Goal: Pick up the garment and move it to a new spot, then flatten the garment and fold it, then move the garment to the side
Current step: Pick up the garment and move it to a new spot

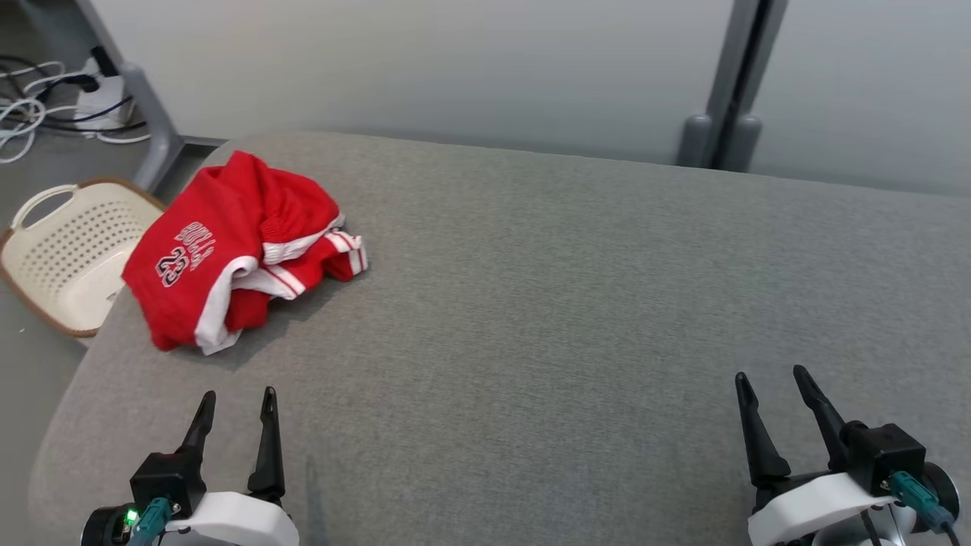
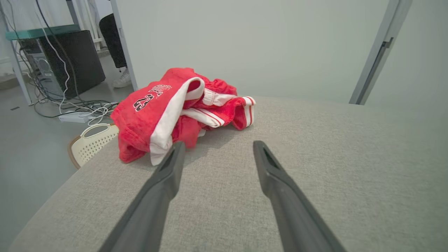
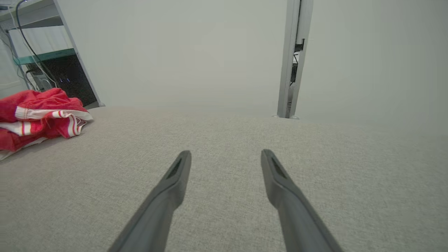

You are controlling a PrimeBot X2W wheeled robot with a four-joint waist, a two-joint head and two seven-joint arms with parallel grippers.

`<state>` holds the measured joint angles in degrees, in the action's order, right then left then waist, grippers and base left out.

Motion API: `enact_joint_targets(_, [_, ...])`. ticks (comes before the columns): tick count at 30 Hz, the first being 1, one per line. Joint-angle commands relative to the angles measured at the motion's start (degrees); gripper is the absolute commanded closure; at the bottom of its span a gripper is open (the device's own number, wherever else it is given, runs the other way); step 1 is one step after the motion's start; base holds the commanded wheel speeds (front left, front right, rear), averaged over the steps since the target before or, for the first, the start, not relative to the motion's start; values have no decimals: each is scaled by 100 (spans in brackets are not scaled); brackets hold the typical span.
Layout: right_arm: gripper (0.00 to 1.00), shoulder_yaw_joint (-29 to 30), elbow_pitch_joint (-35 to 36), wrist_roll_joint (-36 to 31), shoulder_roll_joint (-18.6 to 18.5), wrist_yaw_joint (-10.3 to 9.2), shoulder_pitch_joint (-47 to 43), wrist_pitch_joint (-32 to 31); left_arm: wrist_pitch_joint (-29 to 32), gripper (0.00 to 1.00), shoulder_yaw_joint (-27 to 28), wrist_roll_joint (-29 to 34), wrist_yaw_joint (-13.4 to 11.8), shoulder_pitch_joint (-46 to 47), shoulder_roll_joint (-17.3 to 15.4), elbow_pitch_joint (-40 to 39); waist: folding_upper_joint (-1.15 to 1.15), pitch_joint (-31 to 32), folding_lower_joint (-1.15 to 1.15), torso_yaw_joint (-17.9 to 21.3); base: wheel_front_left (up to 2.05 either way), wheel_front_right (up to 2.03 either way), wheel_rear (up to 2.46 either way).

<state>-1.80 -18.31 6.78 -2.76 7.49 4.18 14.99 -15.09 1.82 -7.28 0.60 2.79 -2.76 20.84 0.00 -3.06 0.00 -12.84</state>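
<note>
The garment (image 1: pixel 235 246) is a crumpled red piece with white trim and the number 23, lying at the far left of the grey fabric table (image 1: pixel 569 303), close to the left edge. My left gripper (image 1: pixel 237 396) stands open at the lower left, a short way in front of the garment, with nothing between its fingers. In the left wrist view the garment (image 2: pixel 175 108) lies just beyond the left gripper (image 2: pixel 218 145). My right gripper (image 1: pixel 770 377) is open at the lower right, far from the cloth. The right wrist view has the garment (image 3: pixel 38 115) at its left edge and the right gripper (image 3: pixel 225 154) over bare fabric.
A cream perforated basket (image 1: pixel 64 254) stands on the floor just off the table's left edge. Cables and a power strip (image 1: pixel 45 106) lie on the floor at the far left. A grey post (image 1: pixel 728 83) rises behind the table against a pale wall.
</note>
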Motion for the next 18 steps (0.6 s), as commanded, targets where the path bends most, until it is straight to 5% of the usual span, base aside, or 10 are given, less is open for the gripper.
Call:
enact_joint_targets(1, [0, -14, -6, 11, -29, 1, 42, 29, -12, 0, 43, -65, -29, 18, -25, -3, 0, -46, 0, -409, 0, 0, 0])
enact_joint_targets(9, [0, -130, -49, 34, -29, 1, 73, 28, -12, 0, 57, -104, -79, -105, -25, -13, 0, -37, 0, -1156, 0, 0, 0])
enact_joint_targets(18, [0, -310, -109, 69, -31, 1, 167, 28, -12, 0, 70, -195, -128, -156, -22, -15, 0, -57, 0, -1387, 0, 0, 0])
